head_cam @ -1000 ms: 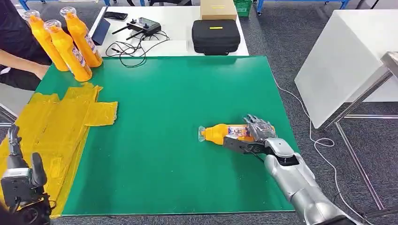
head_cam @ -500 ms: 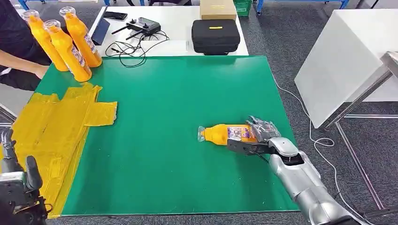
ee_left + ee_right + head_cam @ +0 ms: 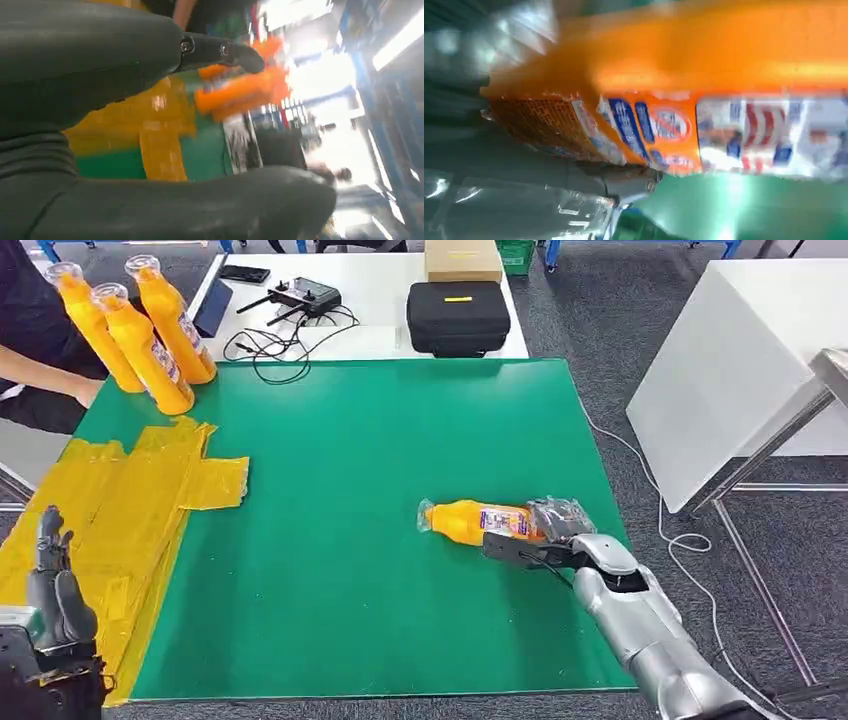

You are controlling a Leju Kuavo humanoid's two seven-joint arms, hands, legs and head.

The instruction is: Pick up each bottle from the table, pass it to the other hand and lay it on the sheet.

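Head view: bright, even overhead light; sharp throughout; soft, short shadows under the bottle (image 3: 478, 521) and black case (image 3: 458, 318); no glare on the green surface (image 3: 350, 540).
Left wrist view: motion-blurred; blown-out white glare from 1 to 4 o'clock; hand (image 3: 150, 125) dark, in shade.
Right wrist view: bottle (image 3: 704, 100) close, out of focus, label smeared; bright sheen at 6 o'clock on the surface.

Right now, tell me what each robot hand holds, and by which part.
The right robot hand grips the lying orange plastic bottle by its labelled base end. The left robot hand holds nothing.
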